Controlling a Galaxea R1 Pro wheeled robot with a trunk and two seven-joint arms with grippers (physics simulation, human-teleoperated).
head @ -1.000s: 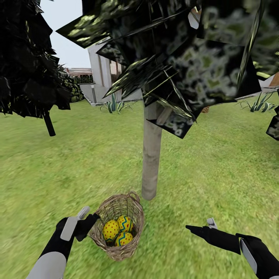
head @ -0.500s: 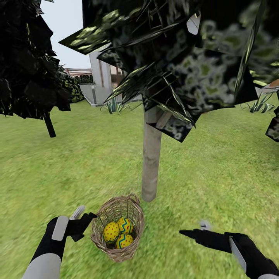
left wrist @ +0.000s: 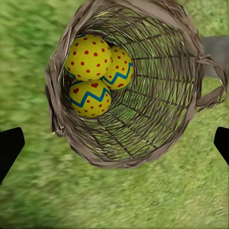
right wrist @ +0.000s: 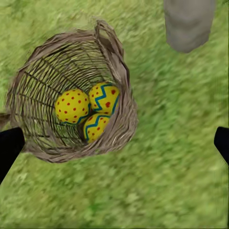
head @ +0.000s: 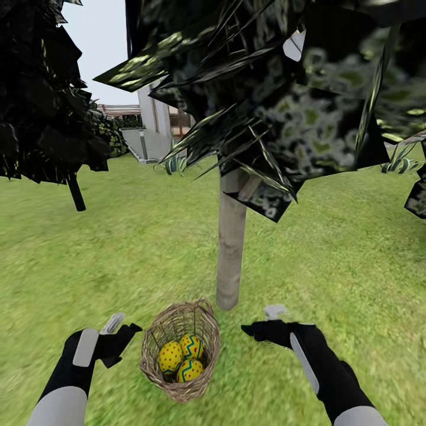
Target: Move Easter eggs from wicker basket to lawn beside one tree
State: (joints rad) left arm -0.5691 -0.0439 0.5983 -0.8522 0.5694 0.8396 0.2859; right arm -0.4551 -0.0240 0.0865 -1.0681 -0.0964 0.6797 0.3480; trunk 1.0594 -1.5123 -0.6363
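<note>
Lawn (head: 331, 248): 1 wicker basket (head: 204, 343) w/ 3 eggs (head: 180, 358), trees.

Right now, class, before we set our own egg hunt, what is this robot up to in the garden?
It is about to empty the wicker basket, which stands on the lawn close to a tree with a pale trunk. All three Easter eggs lie inside the basket, none lifted yet. The left claw hangs open beside the basket on one side, the right claw open on the other, neither touching it or holding anything.
</note>
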